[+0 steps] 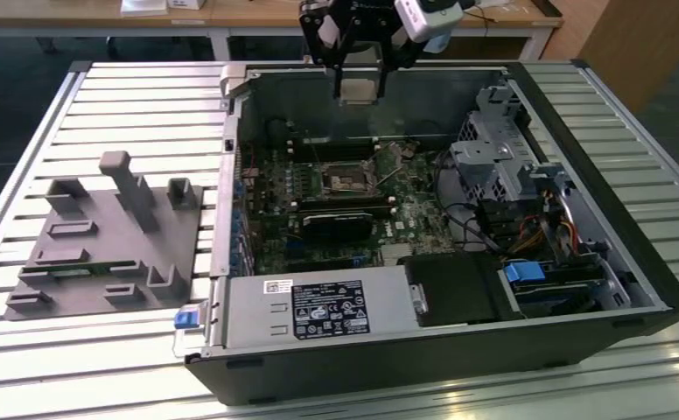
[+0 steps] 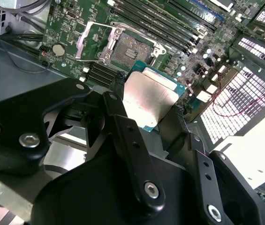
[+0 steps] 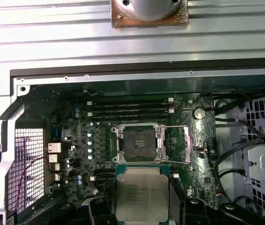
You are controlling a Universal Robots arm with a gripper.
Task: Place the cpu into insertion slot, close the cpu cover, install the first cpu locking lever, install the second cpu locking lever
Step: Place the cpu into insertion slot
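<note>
Silver-topped cpu [image 1: 360,91] gripped in the pincer [image 1: 360,84], hanging above the open PC case [image 1: 433,372] in exterior view. Second wrist view: insertion slot [image 2: 130,49] bare, cpu cover [image 2: 84,40] flipped open. First wrist view: cpu clear of slot, unseated.

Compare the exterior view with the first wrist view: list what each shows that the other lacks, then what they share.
Exterior view: the grey fixture beside the case, and the power supply at the case's near end.
First wrist view: the cover swung open beside the slot, the slot's dark centre, and the coin cell.
Both: the motherboard, the slot, and the gripper shut on the cpu, not yet in the slot.
</note>
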